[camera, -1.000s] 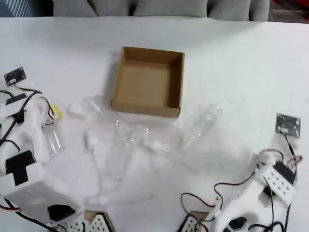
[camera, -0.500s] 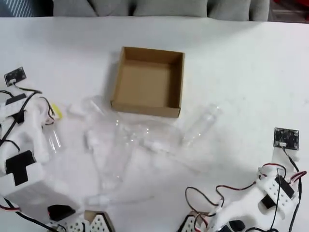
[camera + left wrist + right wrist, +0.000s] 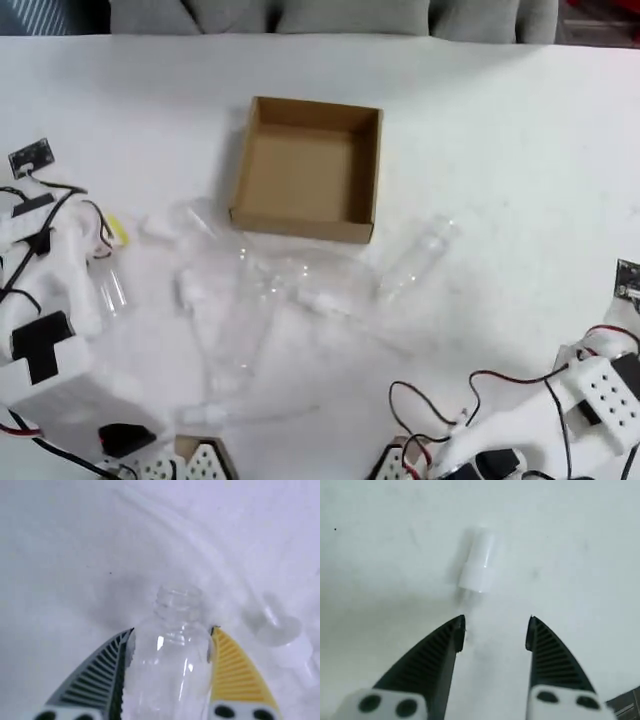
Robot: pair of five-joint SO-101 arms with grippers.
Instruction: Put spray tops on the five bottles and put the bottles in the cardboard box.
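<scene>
Your left pincer (image 3: 171, 629) is clamping a clear bottle (image 3: 172, 670) at the shoulder, with the grey finger on one side and the yellow one on the other. The bottle's bare threaded neck is poking out past the tips. Near the neck, a pale blurred piece (image 3: 277, 632) is lying on the white tabletop (image 3: 60, 555).

Your right pincer (image 3: 495, 622) is hanging wide apart over the tabletop, holding nothing. A white spray top (image 3: 479, 562) is lying on its side just ahead of the tips, touching neither.

From above, the other clear bottles (image 3: 415, 258) are lying scattered on the tabletop in front of the cardboard box (image 3: 300, 222), outside it. Your arms are sitting at the near left and near right edges.
</scene>
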